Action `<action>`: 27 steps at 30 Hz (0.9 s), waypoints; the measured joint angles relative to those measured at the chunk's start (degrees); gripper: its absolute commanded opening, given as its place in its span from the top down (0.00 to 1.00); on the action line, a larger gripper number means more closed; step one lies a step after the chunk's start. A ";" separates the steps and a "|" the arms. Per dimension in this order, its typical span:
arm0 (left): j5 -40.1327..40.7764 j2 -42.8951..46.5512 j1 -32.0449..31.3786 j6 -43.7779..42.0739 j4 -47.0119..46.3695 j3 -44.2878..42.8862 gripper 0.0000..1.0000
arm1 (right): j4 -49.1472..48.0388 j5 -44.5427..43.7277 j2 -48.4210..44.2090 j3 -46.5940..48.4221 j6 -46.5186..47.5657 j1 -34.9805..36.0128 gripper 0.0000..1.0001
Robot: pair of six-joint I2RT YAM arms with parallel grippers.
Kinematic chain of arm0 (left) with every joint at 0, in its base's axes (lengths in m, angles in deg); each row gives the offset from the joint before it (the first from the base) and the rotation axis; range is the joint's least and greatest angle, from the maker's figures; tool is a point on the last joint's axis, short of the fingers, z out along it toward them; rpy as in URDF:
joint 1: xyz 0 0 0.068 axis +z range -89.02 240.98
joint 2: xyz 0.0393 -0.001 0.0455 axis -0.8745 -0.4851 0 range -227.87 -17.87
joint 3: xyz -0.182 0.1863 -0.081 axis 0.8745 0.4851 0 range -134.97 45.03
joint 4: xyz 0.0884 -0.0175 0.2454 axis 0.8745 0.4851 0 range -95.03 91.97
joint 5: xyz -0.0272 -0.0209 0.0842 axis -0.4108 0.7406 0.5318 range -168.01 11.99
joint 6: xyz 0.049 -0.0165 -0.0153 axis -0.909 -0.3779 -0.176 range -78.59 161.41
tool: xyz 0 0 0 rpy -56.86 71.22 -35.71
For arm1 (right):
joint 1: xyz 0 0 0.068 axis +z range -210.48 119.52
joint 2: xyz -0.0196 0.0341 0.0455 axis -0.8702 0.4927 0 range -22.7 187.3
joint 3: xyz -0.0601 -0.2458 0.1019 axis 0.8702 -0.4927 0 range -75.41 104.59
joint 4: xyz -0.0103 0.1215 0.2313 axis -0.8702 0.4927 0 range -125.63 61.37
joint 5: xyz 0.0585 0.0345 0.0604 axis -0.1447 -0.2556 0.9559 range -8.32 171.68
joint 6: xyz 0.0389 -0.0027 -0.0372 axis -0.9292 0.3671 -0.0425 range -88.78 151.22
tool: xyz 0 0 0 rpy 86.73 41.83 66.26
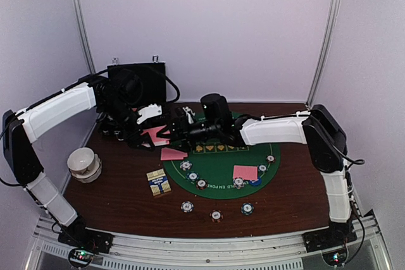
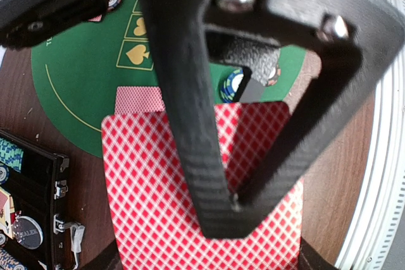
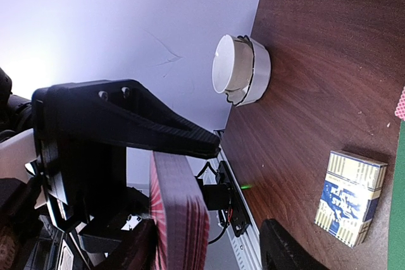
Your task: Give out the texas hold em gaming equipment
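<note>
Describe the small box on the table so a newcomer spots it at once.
Start at the round green mat in the middle of the brown table. Just off its near left edge, on bare wood, lies the small box. It alone is boxy, yellow and blue; nearby chips are round, loose cards flat and pink.

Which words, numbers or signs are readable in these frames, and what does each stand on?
"EM POKE": part of the curved lettering near the edge of the green mat; the rest is blurred.
Yellow heart and spade signs: on the same mat.
Lettering on the card box: too blurred to read.
Print on the round token in the black case: too small.
</note>
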 measured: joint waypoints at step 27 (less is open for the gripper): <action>0.33 -0.04 0.00 -0.04 0.09 0.00 1.00 | 6.01 -0.44 -5.14 -0.98 1.90 -2.23 0.77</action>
